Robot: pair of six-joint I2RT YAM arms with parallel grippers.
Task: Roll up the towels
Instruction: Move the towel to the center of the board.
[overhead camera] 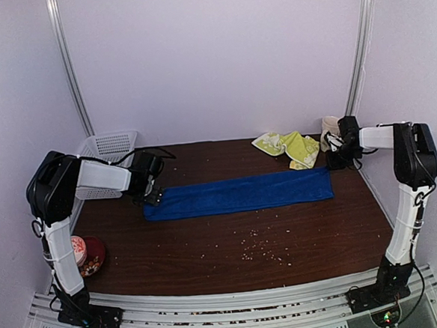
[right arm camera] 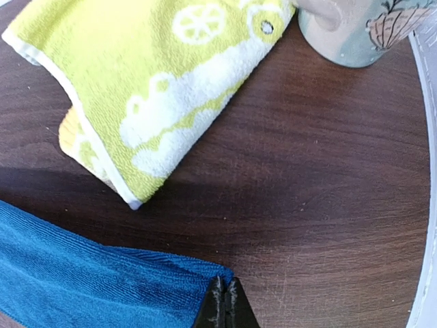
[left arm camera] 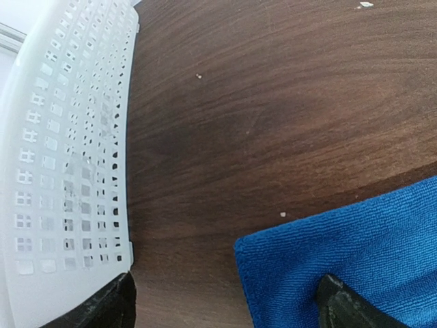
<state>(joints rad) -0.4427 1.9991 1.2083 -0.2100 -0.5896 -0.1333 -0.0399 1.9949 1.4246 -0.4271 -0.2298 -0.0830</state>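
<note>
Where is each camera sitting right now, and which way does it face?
Top external: above and behind the robot, looking down and forward over the table; both arms show whole.
Left wrist: on the left arm, looking down at the basket and blue towel; left gripper fingertips apart at bottom.
Right wrist: on the right arm, looking down at yellow-green towel and mug; right gripper fingertips shut at bottom.
Shared: both wrist views catch opposite ends of the blue towel.

Top high behind; wrists close downward, sharing blue towel [overhead camera: 236, 194]
</note>
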